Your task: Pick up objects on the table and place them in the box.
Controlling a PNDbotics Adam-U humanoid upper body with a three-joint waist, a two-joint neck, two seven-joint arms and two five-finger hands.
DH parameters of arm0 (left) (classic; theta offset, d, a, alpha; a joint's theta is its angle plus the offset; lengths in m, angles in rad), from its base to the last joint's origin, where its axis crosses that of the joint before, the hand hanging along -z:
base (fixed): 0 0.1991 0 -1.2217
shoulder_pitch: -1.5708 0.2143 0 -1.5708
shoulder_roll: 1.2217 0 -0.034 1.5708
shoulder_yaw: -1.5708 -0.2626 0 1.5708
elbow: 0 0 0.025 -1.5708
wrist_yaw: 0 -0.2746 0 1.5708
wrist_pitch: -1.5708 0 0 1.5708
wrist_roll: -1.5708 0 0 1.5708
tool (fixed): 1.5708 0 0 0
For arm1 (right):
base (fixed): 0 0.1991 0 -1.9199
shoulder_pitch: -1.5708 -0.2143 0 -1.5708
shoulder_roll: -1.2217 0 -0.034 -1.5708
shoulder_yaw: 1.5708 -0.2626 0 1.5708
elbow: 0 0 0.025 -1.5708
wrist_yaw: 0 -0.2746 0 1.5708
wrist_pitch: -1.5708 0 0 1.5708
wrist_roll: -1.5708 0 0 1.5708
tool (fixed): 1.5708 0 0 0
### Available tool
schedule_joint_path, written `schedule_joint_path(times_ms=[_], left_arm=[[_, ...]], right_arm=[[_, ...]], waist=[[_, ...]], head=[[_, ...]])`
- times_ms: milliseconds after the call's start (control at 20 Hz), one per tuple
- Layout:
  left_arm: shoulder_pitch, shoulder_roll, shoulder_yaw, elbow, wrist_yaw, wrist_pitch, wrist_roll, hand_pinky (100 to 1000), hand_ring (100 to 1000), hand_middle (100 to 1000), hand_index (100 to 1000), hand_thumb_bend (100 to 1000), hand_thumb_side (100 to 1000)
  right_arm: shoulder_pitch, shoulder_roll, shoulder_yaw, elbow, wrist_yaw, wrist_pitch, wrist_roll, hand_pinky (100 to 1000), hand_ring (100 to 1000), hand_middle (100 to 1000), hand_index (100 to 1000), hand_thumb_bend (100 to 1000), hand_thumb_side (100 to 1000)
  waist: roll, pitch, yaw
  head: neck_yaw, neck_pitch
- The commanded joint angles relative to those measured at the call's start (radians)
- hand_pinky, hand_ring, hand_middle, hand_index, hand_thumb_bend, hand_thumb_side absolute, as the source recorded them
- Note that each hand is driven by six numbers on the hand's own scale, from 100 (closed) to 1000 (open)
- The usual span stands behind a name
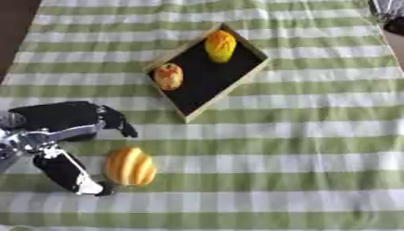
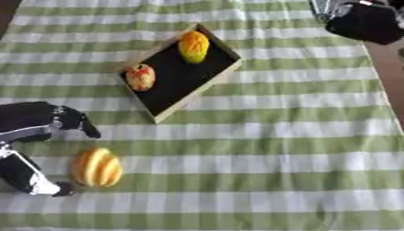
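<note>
No writing could be read. The left hand [image 1: 55, 135] was spread open beside a ribbed orange fruit [image 1: 130, 166], below the box [image 1: 251, 72], which held two fruits. The right hand [image 2: 364, 20], fingers unclear, was shown mainly in the right eye view

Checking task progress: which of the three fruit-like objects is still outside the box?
The ribbed yellow-orange melon-like one, lying on the striped cloth beside the left hand. The reddish apple-like piece and the yellow-orange piece already sit inside the box.
</note>
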Motion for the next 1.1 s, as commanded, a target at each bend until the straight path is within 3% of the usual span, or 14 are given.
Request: schedule_joint_path(times_ms=[50,500,550,850,1050,1100], left_arm=[[-0.008,0.007,0.001,0.01,0.006,0.002,-0.022,886,825,723,859,613,293],[-0.017,-0.005,-0.004,0.031,0.013,-0.009,-0.075,862,818,716,860,659,286],[-0.017,-0.005,-0.004,0.032,0.013,-0.009,-0.076,830,799,696,858,570,298],[-0.016,-0.015,-0.006,0.051,0.009,-0.009,-0.083,800,773,645,829,538,260],[-0.008,-0.019,0.004,0.055,0.0,-0.006,-0.048,740,742,613,801,340,244],[-0.006,-0.02,0.006,0.054,-0.004,-0.007,-0.037,733,741,610,799,336,245]], right_arm=[[-0.006,-0.018,-0.012,-0.015,-0.008,-0.004,-0.002,882,866,665,812,100,380],[-0.003,-0.016,-0.013,-0.015,-0.016,-0.014,-0.001,883,867,665,812,100,381],[-0.003,-0.016,-0.013,-0.015,-0.016,-0.014,-0.001,884,867,663,813,100,386],[0.004,-0.012,-0.015,-0.015,-0.022,-0.022,-0.002,885,867,661,813,100,396],[0.01,-0.011,-0.014,-0.015,-0.022,-0.016,0.0,885,867,658,812,100,421],[0.011,-0.011,-0.014,-0.015,-0.022,-0.015,0.0,885,867,658,812,100,426]], waist=[[-0.001,-0.019,-0.001],[-0.002,-0.018,-0.004],[-0.002,-0.018,-0.004],[-0.005,-0.016,-0.006],[-0.006,-0.014,-0.006],[-0.005,-0.013,-0.006]], head=[[0.0,0.003],[-0.001,0.004],[-0.001,0.004],[0.001,0.001],[-0.001,0.001],[-0.001,0.001]])
